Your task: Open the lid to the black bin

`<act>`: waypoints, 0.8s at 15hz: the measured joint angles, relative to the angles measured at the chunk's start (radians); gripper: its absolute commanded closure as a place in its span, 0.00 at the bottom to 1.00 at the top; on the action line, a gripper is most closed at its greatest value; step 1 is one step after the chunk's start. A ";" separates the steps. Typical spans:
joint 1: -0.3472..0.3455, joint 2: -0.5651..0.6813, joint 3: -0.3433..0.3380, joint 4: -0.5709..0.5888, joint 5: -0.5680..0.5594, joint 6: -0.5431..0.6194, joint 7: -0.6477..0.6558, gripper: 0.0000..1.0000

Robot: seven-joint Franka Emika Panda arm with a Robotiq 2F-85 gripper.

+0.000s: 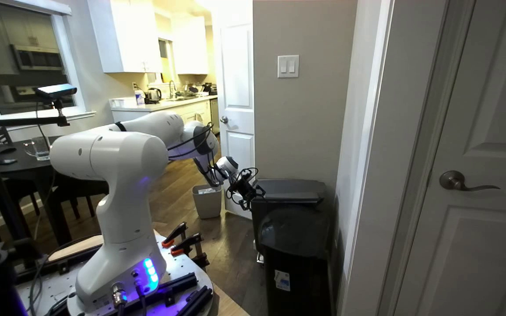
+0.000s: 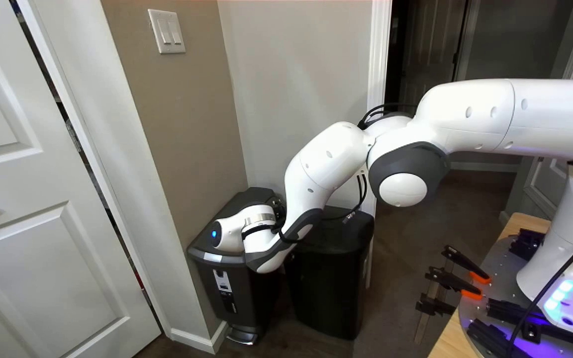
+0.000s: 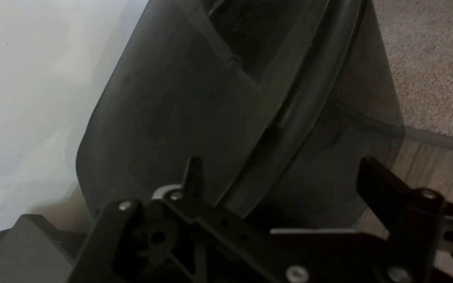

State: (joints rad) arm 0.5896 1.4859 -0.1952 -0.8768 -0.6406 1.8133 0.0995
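— Where do we place the black bin point(image 1: 297, 265)?

— On the floor point(image 1: 235, 245), beyond the edge of the tabletop point(image 2: 527, 223) that carries the clamps point(image 2: 448, 278), and well apart from it. We see a light label point(image 1: 282, 280) on one face, and the pedal bin point(image 2: 254, 298) stands just beside it.

— And the lid point(image 3: 171, 98)?

— We have it down on the bin, lying flat; in an exterior view it shows to the left of the tabletop's far corner.

— How do we find the gripper point(image 3: 281, 165)?

— Released: in the wrist view its fingers point(image 3: 378, 186) stand wide apart, one in front of the lid, the other past the lid's curved front edge. Whether either touches the bin, we cannot tell.

— What of the arm point(image 1: 134, 149)?

— From its base point(image 1: 121, 267) on the tabletop we follow it out past that clamped edge, the wrist point(image 2: 261, 223) bent low near the bins' tops.
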 measured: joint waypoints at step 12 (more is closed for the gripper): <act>-0.099 0.005 0.007 -0.013 0.000 0.048 0.000 0.00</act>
State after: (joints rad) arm 0.4903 1.4907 -0.1881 -0.8902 -0.6406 1.8611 0.0995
